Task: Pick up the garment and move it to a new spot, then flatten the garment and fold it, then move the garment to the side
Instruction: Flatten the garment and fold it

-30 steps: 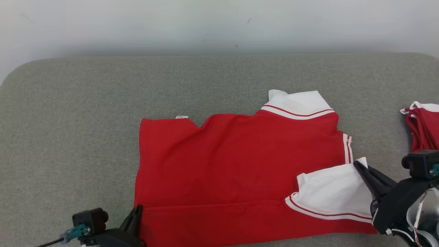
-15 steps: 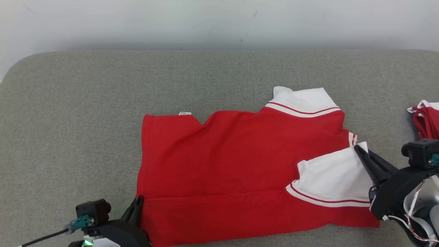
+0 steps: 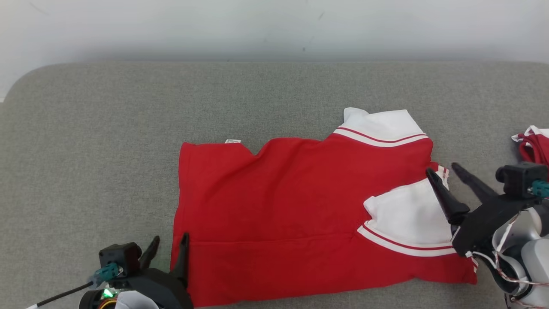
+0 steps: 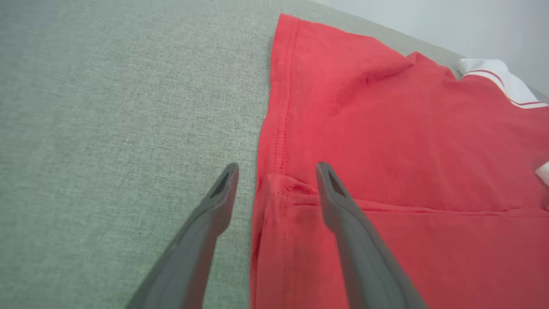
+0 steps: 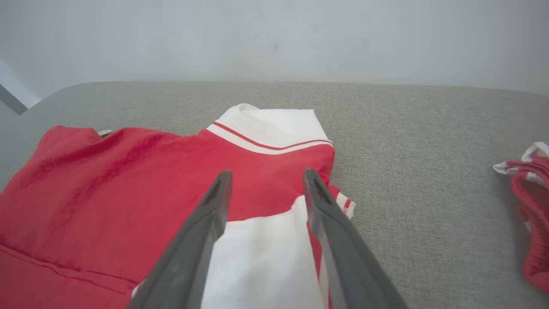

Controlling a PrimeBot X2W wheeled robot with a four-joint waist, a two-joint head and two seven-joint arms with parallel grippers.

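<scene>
Both arms low at the garment's point(image 3: 291, 201) two ends, fingers released.
Left gripper point(image 3: 169, 242) straddles the near-left hem corner; right gripper point(image 3: 442, 171) angles over the white sleeve point(image 3: 407, 214), fingers apart, empty. Garment lies flat mid-tabletop point(image 3: 94, 150), long axis left-right, sleeves rightward.

Long tapered dark-grey jaws on black mounts point(image 3: 489, 219); teal connectors point(image 3: 107, 271); thin red-and-white wires point(image 3: 513, 278); pale grey forearm point(image 3: 534, 257).
</scene>
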